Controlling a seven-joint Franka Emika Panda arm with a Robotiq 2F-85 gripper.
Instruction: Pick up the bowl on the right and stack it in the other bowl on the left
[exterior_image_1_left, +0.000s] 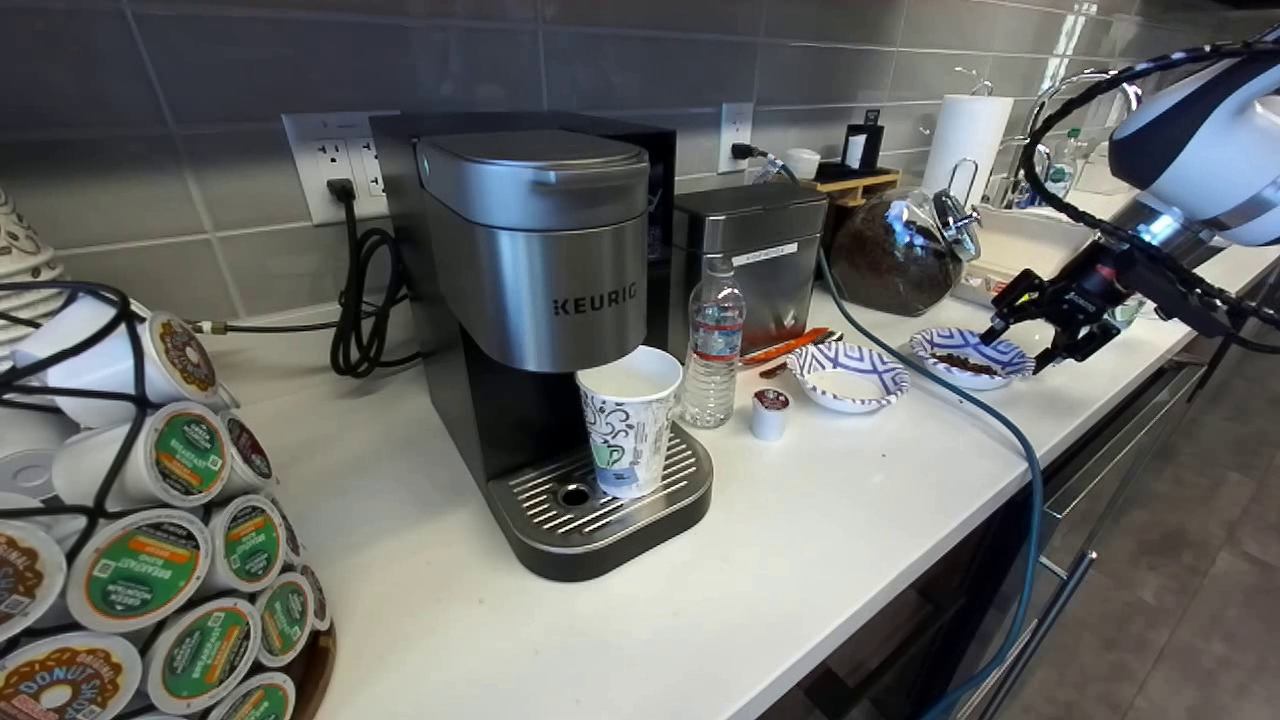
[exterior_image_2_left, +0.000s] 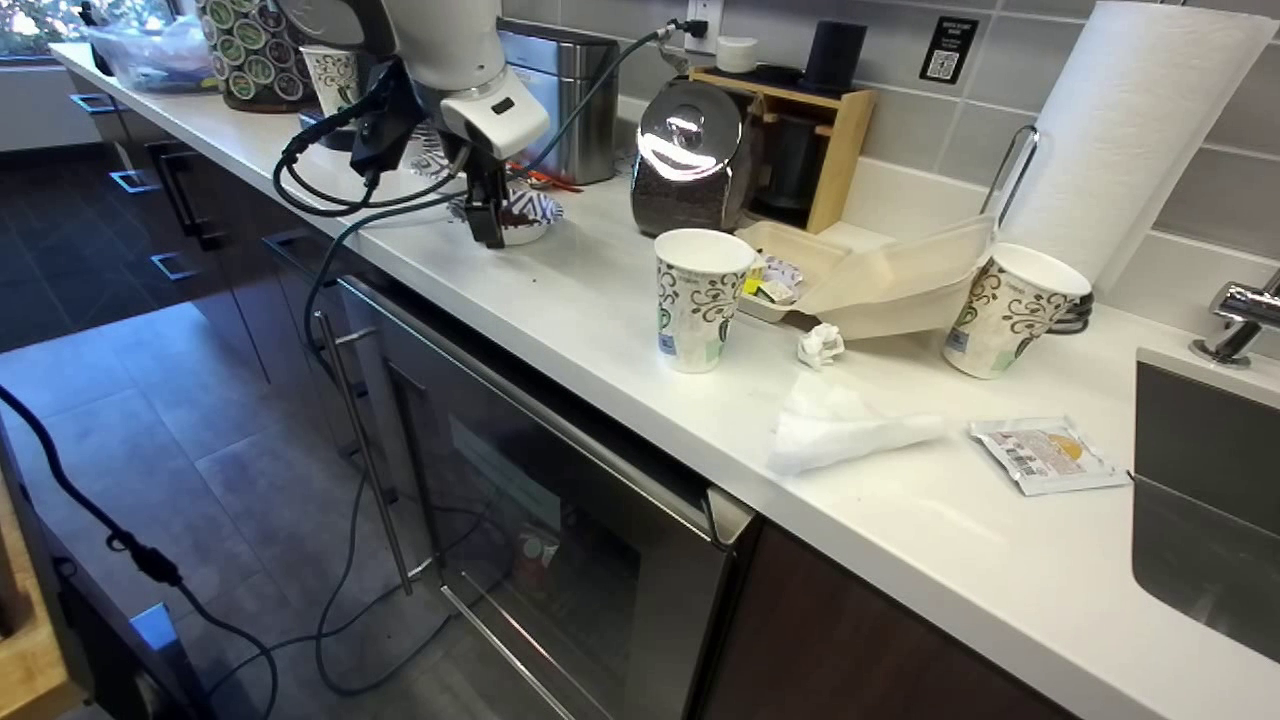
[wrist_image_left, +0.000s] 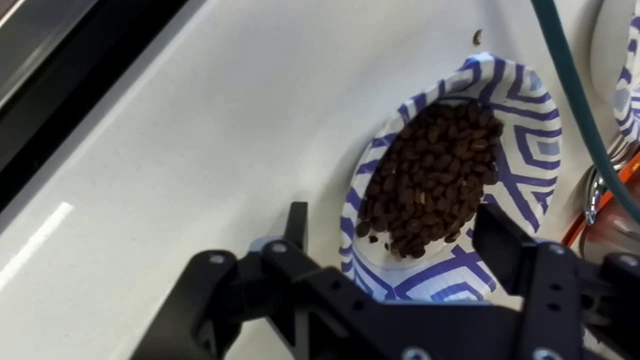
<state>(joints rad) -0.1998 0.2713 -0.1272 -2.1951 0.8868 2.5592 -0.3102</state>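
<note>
The right bowl (exterior_image_1_left: 1012, 365), white with blue-purple pattern, holds dark coffee beans and sits on the counter. It shows large in the wrist view (wrist_image_left: 530, 135) and partly behind the gripper in an exterior view (exterior_image_2_left: 535, 205). The left bowl (exterior_image_1_left: 885, 378), same pattern, looks empty; only its edge shows in the wrist view (wrist_image_left: 631, 95). My gripper (exterior_image_1_left: 1018, 346) is open and empty at the right bowl. In the wrist view (wrist_image_left: 389, 209) the left finger is outside the rim with a gap; the right finger overlaps the opposite wall. I cannot tell whether it touches.
A blue-green hose (exterior_image_1_left: 985, 412) runs between the two bowls and over the counter edge. A coffee pod (exterior_image_1_left: 769, 415), a water bottle (exterior_image_1_left: 714, 350) and orange-handled cutlery (exterior_image_1_left: 785, 347) lie near the left bowl. A glass jar (exterior_image_1_left: 895, 255) stands behind. A paper cup (exterior_image_2_left: 700, 300) stands farther along.
</note>
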